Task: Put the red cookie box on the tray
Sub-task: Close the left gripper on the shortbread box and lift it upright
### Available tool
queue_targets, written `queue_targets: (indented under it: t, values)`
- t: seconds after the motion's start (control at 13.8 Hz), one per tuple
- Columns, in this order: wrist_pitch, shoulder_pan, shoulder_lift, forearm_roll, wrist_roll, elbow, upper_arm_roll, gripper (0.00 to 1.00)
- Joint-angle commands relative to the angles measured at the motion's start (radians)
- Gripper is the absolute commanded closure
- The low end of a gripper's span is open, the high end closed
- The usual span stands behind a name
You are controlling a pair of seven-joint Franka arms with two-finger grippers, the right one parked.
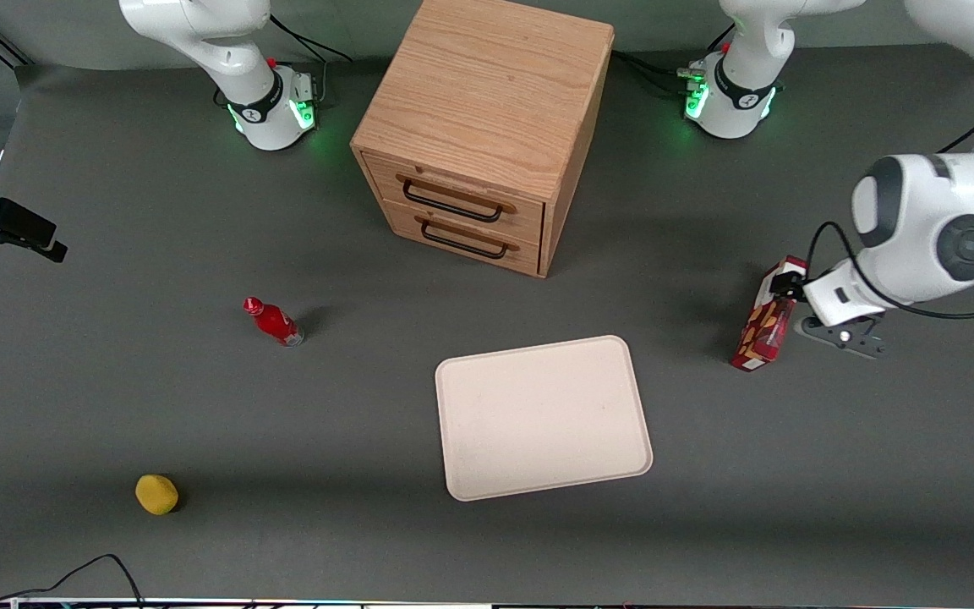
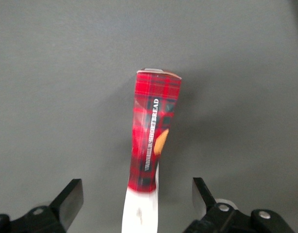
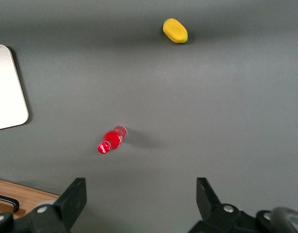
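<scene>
The red cookie box (image 1: 764,324) stands upright on the desk near the working arm's end, apart from the tray (image 1: 542,416). The gripper (image 2: 137,199) has its fingers apart around the box's top; it should close squarely across the narrow sides before lifting.

Bare table (image 1: 690,397) separates pincer (image 1: 779,292) from tray (image 1: 542,419).

Drawer cabinet (image 1: 487,127): set on the table (image 1: 199,406).
Red bottle (image 1: 273,321): seen near the cabinet.
Yellow fruit (image 1: 156,494): seen well apart from the cabinet.

Even bright light, soft shadows, sharp
</scene>
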Motion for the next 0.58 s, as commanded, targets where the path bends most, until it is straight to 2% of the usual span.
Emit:
queue_targets:
  t: [0.0, 0.07, 0.15, 0.36, 0.51]
  values:
    - [0.284, -0.007, 0.035, -0.005, 0.03, -0.155, 0.007, 0.03]
    - [0.344, -0.005, 0.064, -0.005, 0.022, -0.169, 0.007, 0.79]
    - [0.353, -0.004, 0.078, -0.005, 0.034, -0.171, 0.007, 1.0]
    - [0.294, -0.002, 0.072, -0.007, 0.036, -0.136, 0.007, 1.0]
    - [0.163, -0.002, 0.061, -0.008, 0.034, -0.056, 0.007, 1.0]
